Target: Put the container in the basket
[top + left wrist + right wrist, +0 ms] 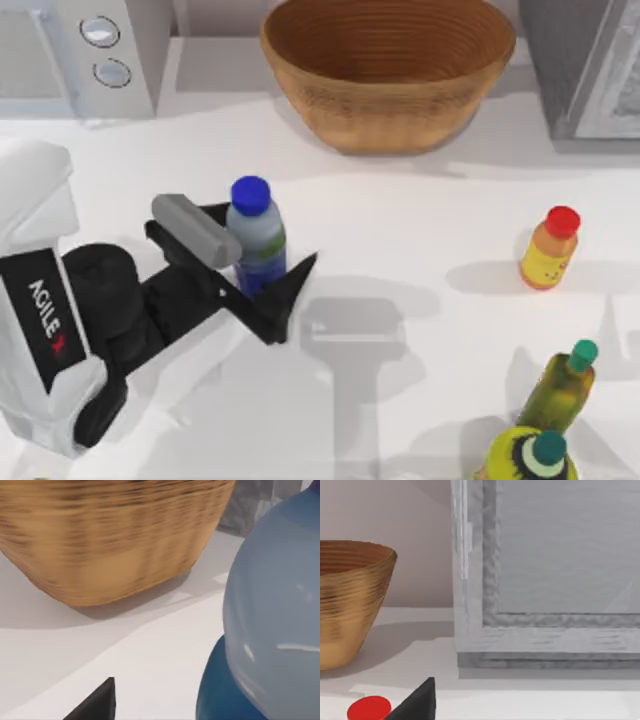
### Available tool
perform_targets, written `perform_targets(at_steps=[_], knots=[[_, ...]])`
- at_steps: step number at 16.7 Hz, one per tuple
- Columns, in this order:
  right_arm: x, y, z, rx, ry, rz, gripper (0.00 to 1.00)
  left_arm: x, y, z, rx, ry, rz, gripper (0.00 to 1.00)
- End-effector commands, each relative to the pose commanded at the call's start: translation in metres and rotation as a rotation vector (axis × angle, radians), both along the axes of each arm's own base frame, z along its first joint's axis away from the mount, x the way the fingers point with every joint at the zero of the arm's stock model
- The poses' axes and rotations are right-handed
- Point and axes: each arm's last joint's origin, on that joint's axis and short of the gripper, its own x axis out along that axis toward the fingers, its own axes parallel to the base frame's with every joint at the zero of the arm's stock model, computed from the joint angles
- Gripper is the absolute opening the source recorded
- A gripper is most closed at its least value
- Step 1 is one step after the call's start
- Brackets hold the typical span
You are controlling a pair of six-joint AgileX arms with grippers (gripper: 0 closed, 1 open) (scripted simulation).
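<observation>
Between the left hand's (262, 258) fingers, upright but not yet clamped, stands the clear container (257, 243) with blue cap and blue-green label.

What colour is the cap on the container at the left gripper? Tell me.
Blue, clearest in the top view: the container between the left gripper fingers.

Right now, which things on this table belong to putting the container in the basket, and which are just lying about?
Part of the job:
container
basket
left hand, around the container

Just lying about:
orange bottle
olive-green bottle
yellow bottle
microwave
grey cabinet
</observation>
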Motion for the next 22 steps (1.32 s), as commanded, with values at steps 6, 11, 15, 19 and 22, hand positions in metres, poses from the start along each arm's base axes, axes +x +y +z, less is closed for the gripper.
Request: perform_targets(at_steps=[6,11,15,19,22], knots=[[0.0000,0.0000,0.0000,0.000,0.000,0.000,1.00,0.0012,-0.0017,0.0000,0.000,0.000,0.000,1.00],[0.0000,0.0000,0.0000,0.000,0.000,0.000,1.00,0.0012,-0.0017,0.0000,0.000,0.000,0.000,0.62],[0.0000,0.0000,0.0000,0.000,0.000,0.000,1.00,0.0012,-0.0017,0.0000,0.000,0.000,0.000,0.32],[0.0000,0.0000,0.0000,0.000,0.000,0.000,1.00,0.0012,-0.0017,0.0000,0.000,0.000,0.000,0.02],[0.0000,0.0000,0.0000,0.000,0.000,0.000,1.00,0.0012,-0.0017,0.0000,0.000,0.000,0.000,0.00]])
